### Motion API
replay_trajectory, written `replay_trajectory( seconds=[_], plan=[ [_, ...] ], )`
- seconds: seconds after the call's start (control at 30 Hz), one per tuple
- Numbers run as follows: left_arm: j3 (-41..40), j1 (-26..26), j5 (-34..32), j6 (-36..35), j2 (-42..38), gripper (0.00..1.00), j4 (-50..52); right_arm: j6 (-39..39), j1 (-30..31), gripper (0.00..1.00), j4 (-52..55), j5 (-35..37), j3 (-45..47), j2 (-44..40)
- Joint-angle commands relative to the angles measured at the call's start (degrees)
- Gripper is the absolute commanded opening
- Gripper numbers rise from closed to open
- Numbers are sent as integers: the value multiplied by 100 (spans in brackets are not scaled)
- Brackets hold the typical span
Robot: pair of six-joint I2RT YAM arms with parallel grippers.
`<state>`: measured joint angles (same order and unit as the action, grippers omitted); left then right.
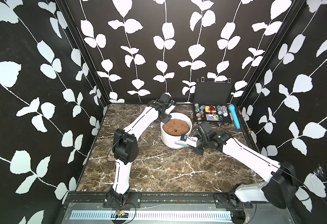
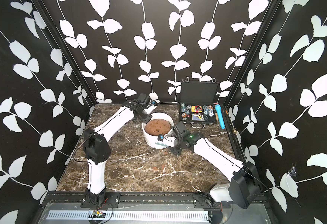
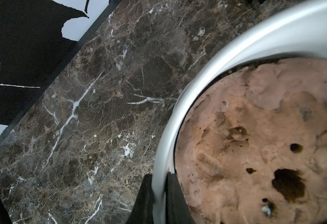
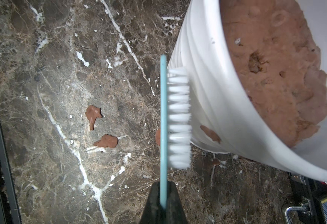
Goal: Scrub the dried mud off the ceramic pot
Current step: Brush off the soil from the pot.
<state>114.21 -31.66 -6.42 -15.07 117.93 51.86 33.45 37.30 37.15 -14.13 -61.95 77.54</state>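
pot: white ribbed pot [image 1: 170, 143] on the marble table [image 1: 149, 174], a little toward 12 o'clock from table centre in both top views.
fill: domed brown lump [image 1: 176, 127] inside the pot, with a dark hole near its middle.
left gripper: left gripper [image 3: 159, 194] is clenched on the pot rim at the pot's 10 o'clock. One finger is outside the wall, the other inside beside the lump.
right gripper: right gripper [image 4: 163, 191] pinches the thin teal back of a brush [image 4: 163, 116], at the pot's 5 o'clock in a top view.
bristles: white bristles [image 4: 179, 116] face the outer wall with their tips touching it. Slightly blurred.
mud on pot: one reddish mud blotch [image 4: 210, 133] low on the outer wall, just beside the bristle tips.
mud off pot: two mud flakes [image 4: 93, 116] lie on the table at the pot's 6 o'clock, well apart from it. A third reddish bit is mostly hidden behind the brush back.
background: open chip case [image 1: 213, 113] at the pot's 2 o'clock by the back wall, with a blue mic [image 1: 234, 117] just beside it at the case's 3 o'clock.
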Motion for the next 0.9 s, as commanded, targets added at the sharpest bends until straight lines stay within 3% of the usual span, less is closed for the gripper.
replay_trajectory(
  seconds=[0.0,0.17,0.3,0.5,0.63,0.7,0.87],
  plan=[
    [60,49,-211,-768,20,2,471,13,-123,0,25,-82,-16,-200],
    [142,90,-439,-1023,77,6,415,47,-205,0,144,-118,-61,-181],
    [397,125,-251,-1034,116,15,520,60,-214,0,244,-200,-62,-224],
    [765,119,-191,-952,114,25,700,-26,-222,0,632,-990,-118,-293],
    [963,121,-415,-759,-4,34,842,12,-223,0,1003,-1046,-137,-346],
    [1123,118,-578,-497,-75,44,1004,-4,-222,0,1022,-1043,-124,-398],
    [1404,107,-746,1228,-255,46,1662,8,-223,0,1050,-910,-161,-431]
  ],
)
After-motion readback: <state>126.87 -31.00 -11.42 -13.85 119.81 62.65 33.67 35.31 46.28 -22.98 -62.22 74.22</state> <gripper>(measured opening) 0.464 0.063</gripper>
